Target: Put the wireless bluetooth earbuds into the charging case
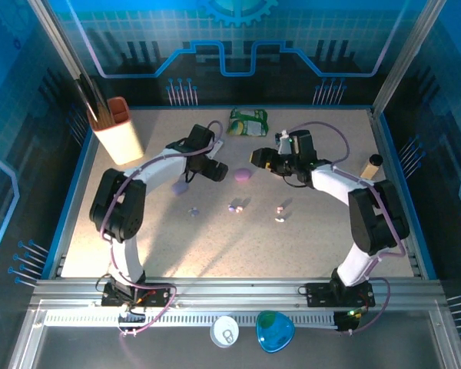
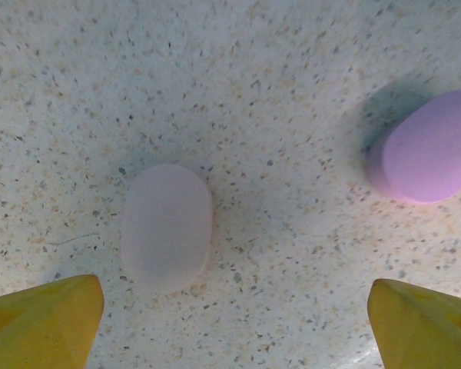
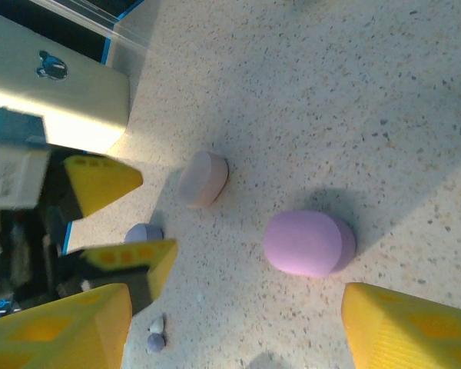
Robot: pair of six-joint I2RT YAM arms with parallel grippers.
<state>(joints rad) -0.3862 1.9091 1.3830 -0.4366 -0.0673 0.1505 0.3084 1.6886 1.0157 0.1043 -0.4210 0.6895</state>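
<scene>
Wireless bluetooth earbuds (image 1: 234,206) lie scattered on the tabletop (image 1: 215,246), nearer the arm bases than the lilac case (image 1: 242,174). The left pincer (image 2: 234,286) gapes empty over a pale pink case (image 2: 167,227). The right pincer (image 3: 237,292) gapes empty over the lilac case.

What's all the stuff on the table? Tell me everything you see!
purple case: one, purple, mid-table
pink case: one, pale pink, left of the purple case
lilac case: one, lilac, left of middle
earbuds: several, pale, scattered nearer the arms' bases
packet: one, green, far edge
holder: one, orange and cream, far left
cylinder: one, tan, right edge
white disc: one, white, before the rail
blue object: one, blue, beside it
left gripper: one, yellow fingers, open
right gripper: one, yellow fingers, open
</scene>
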